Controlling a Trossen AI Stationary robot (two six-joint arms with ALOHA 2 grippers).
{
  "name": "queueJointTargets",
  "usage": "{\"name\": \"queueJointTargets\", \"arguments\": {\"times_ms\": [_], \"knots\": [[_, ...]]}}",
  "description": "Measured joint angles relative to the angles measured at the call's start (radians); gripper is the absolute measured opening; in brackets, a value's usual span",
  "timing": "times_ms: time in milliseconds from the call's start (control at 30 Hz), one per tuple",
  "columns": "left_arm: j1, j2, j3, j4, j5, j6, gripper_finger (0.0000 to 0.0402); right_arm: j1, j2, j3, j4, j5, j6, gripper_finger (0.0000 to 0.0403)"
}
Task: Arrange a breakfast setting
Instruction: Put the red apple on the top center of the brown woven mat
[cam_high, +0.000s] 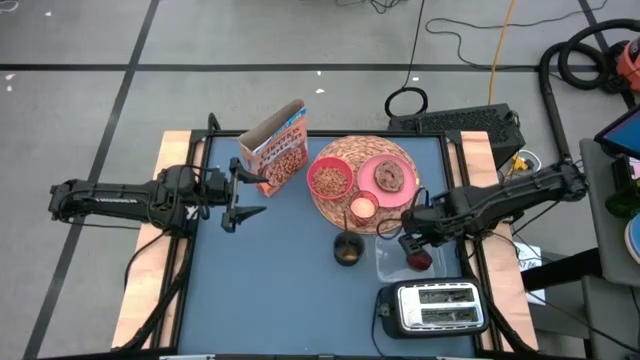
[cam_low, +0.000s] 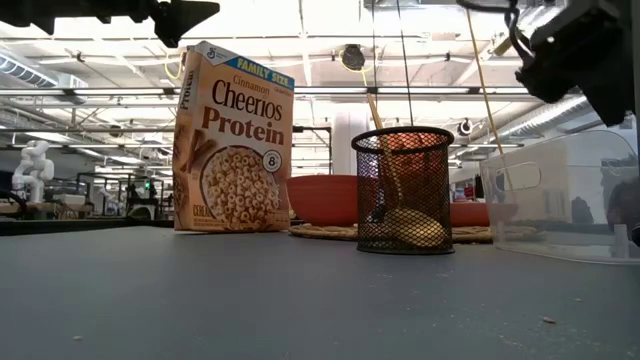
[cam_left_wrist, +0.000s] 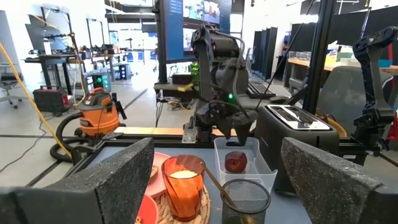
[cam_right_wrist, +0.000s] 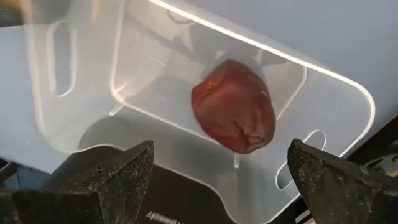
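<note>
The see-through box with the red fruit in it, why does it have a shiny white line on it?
In the right wrist view, overhead light glares off the rim of the clear plastic tub as a bright streak, while the dark red fruit inside stays evenly lit. In the low view, bright ceiling lights behind leave the right gripper a dark silhouette.

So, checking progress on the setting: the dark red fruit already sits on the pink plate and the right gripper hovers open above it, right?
Not quite. The dark red fruit lies in the clear plastic tub, not on the pink plate; the right wrist view shows it. The right gripper does hover open above it.
</note>
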Motion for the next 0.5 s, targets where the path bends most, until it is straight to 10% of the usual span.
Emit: {"name": "queueJointTargets", "arguments": {"times_ms": [500], "knots": [[0.000,0.000,0.000,0.000,0.000,0.000,0.0358,0.002,0.000,-0.097,0.103,-0.001,0.036,0.0357]]}}
